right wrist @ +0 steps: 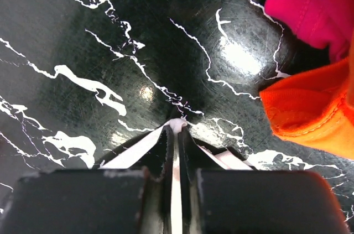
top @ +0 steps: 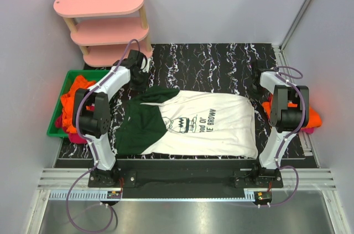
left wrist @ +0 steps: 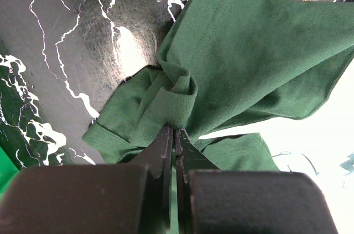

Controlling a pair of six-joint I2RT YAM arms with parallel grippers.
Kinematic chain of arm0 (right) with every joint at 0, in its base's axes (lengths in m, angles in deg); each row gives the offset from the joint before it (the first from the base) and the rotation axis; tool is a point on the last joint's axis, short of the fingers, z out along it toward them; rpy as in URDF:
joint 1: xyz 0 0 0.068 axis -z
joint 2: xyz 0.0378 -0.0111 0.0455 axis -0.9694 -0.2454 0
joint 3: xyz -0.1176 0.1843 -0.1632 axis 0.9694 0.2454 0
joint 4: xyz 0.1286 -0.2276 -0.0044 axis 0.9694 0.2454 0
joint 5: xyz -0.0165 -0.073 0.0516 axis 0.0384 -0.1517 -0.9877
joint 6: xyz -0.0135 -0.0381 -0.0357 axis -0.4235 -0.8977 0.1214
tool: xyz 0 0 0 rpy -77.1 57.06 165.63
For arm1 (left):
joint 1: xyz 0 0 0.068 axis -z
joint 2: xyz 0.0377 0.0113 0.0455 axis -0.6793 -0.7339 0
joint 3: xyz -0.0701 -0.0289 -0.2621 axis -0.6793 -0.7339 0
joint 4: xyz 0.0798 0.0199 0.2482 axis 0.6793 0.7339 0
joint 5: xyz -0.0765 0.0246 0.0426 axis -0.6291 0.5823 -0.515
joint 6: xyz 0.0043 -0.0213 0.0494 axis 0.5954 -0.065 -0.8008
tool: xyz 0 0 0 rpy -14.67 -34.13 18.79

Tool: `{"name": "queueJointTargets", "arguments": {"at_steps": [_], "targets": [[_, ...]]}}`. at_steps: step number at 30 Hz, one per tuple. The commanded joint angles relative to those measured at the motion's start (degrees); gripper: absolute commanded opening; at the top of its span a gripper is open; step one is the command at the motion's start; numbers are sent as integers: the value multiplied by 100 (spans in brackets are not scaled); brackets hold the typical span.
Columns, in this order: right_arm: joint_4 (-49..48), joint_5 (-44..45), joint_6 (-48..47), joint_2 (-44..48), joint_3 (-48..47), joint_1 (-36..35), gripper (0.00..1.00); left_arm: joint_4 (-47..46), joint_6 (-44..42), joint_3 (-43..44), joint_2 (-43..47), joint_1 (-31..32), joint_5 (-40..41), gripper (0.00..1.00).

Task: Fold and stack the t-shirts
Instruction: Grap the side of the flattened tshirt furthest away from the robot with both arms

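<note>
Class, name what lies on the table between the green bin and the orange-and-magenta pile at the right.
The white t-shirt with dark green sleeves, spread out across the table, as the top view shows.

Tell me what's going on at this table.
Two robot arms are working on a white t-shirt with dark green sleeves, spread on the black marbled table. The left gripper is shut on a bunched green sleeve. The right gripper pinches the shirt's white edge at the other end. An orange shirt and a magenta shirt lie beside the right arm, with more in a green bin at left.
</note>
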Motion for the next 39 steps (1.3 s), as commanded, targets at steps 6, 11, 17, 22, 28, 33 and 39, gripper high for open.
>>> {"name": "queueJointTargets", "arguments": {"at_steps": [6,11,17,22,28,33,39], "targets": [[-119,169,-353,555,-22,42,0,-99,73,260,289,13,19,0],[-145,406,-854,950,-575,42,0,-91,46,849,307,-92,186,0],[-145,320,-1373,916,-1472,42,0,-73,161,1622,79,-391,221,0],[-75,170,-1496,723,-1920,42,0,-64,134,1974,-80,-479,300,0],[-31,196,-1663,530,-2088,42,0,-56,108,2291,-264,-585,309,0],[-39,126,-1655,406,-2088,42,0,-29,90,2484,-370,-611,467,0],[-127,99,-1654,485,-1904,33,0,6,108,2485,-151,-611,371,0]]}}
